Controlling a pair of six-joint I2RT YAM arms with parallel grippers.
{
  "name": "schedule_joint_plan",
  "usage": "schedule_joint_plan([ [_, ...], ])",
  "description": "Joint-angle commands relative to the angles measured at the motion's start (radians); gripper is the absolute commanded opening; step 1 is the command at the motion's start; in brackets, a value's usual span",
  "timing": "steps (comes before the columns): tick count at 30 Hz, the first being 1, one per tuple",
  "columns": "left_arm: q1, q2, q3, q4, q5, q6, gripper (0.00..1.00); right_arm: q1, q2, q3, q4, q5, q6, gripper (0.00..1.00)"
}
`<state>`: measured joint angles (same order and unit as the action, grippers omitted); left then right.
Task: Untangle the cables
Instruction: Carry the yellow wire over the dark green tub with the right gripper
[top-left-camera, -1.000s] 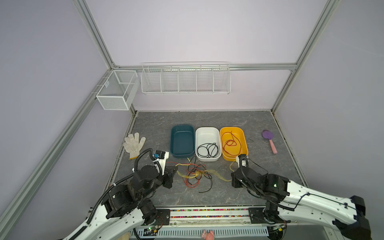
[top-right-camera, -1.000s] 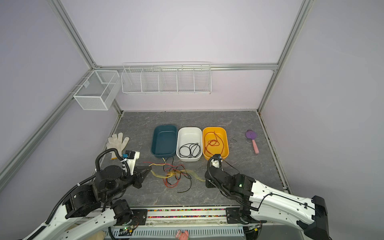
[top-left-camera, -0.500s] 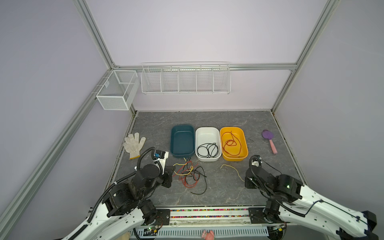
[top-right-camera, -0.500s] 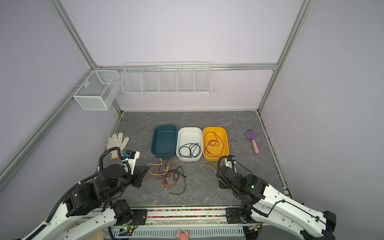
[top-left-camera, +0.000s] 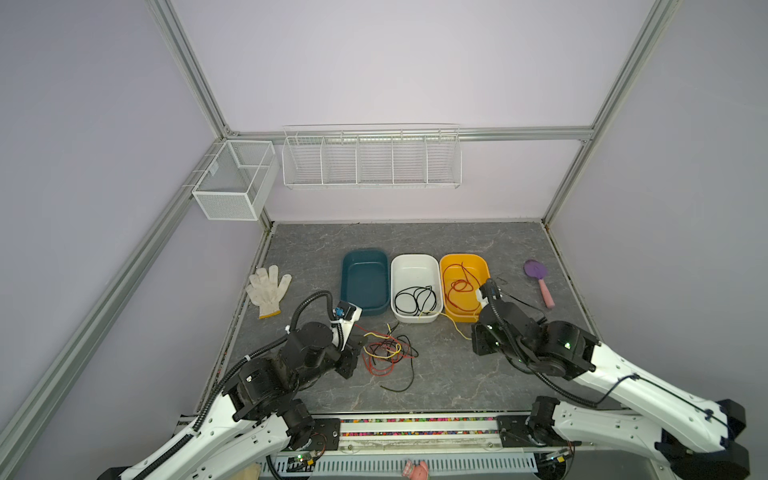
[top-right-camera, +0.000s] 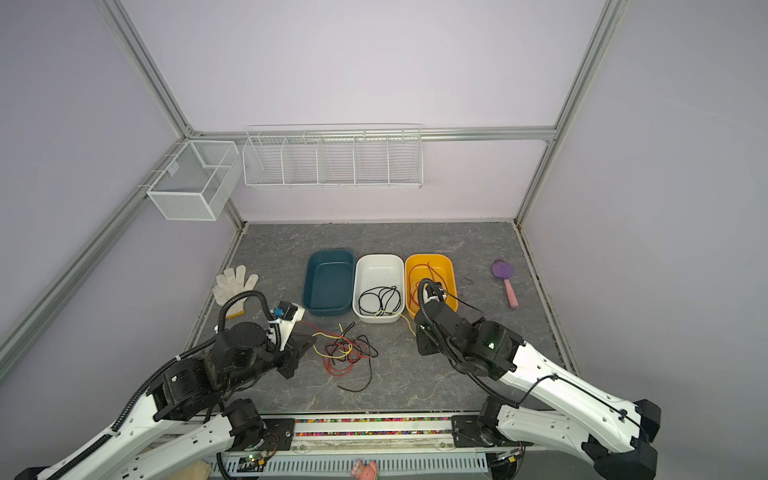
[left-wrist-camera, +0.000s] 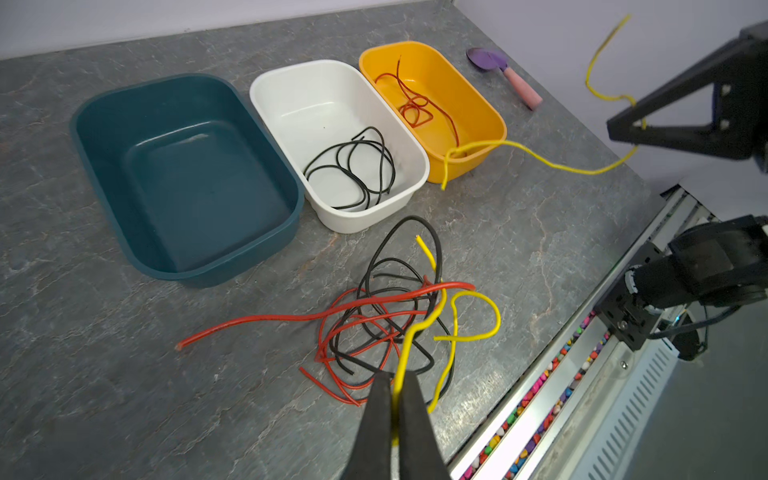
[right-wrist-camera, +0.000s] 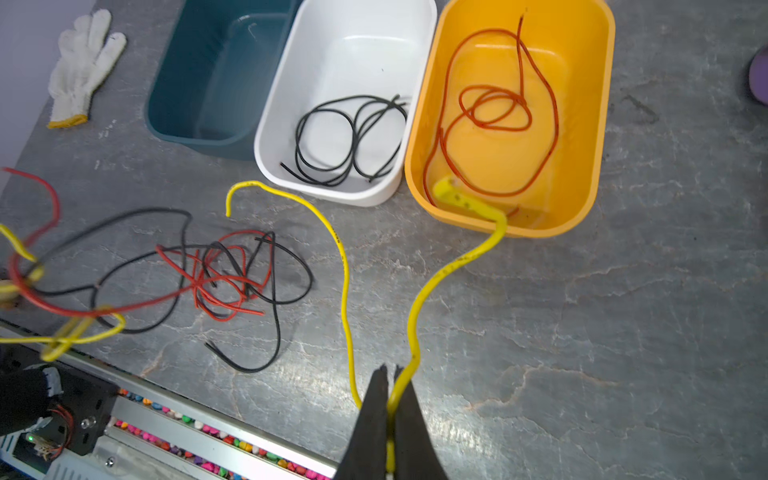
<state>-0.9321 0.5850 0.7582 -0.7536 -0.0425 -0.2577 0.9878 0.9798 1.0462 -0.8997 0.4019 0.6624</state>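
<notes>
A tangle of red, black and yellow cables (top-left-camera: 386, 353) (top-right-camera: 347, 353) (left-wrist-camera: 386, 328) (right-wrist-camera: 224, 270) lies on the grey table in front of the bins. My left gripper (top-left-camera: 356, 345) (top-right-camera: 309, 343) (left-wrist-camera: 398, 380) is at the tangle's left edge, shut on a yellow cable (left-wrist-camera: 419, 332) that runs into it. My right gripper (top-left-camera: 475, 338) (top-right-camera: 419, 337) (right-wrist-camera: 392, 372) is raised in front of the orange bin. It is shut on a separate yellow cable (top-left-camera: 456, 327) (right-wrist-camera: 417, 303) (left-wrist-camera: 540, 157), which hangs clear of the tangle.
Three bins stand in a row: teal (top-left-camera: 363, 254), empty; white (top-left-camera: 415, 259) holding black cables (top-left-camera: 415, 299); orange (top-left-camera: 463, 258) holding a red cable (top-left-camera: 457, 286). A white glove (top-left-camera: 266, 289) lies left, a purple scoop (top-left-camera: 538, 278) right. Wire baskets (top-left-camera: 372, 158) hang on the wall.
My right gripper has drawn away to the right and back, pulling its yellow cable out of the tangle. The tangle has shifted slightly left. The left gripper has stayed shut on its yellow cable.
</notes>
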Motion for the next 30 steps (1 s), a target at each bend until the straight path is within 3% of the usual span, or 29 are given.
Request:
schedule_joint_plan([
  [1,0.003,-0.036,-0.044,0.08,0.047,0.085,0.0,-0.021,0.074,0.08,0.055,-0.054,-0.094,0.06],
  [6,0.003,-0.043,-0.096,0.125,0.024,0.109,0.0,-0.054,0.224,0.226,0.085,-0.149,-0.165,0.06],
  [12,0.003,0.053,-0.09,0.135,0.003,0.102,0.0,-0.088,0.437,0.396,0.09,-0.227,-0.234,0.06],
  [17,0.003,0.114,-0.075,0.134,0.046,0.103,0.0,-0.119,0.639,0.575,0.046,-0.276,-0.283,0.06],
  [30,0.003,0.022,-0.097,0.139,0.077,0.118,0.0,-0.152,1.153,1.094,-0.177,-0.369,-0.362,0.06],
])
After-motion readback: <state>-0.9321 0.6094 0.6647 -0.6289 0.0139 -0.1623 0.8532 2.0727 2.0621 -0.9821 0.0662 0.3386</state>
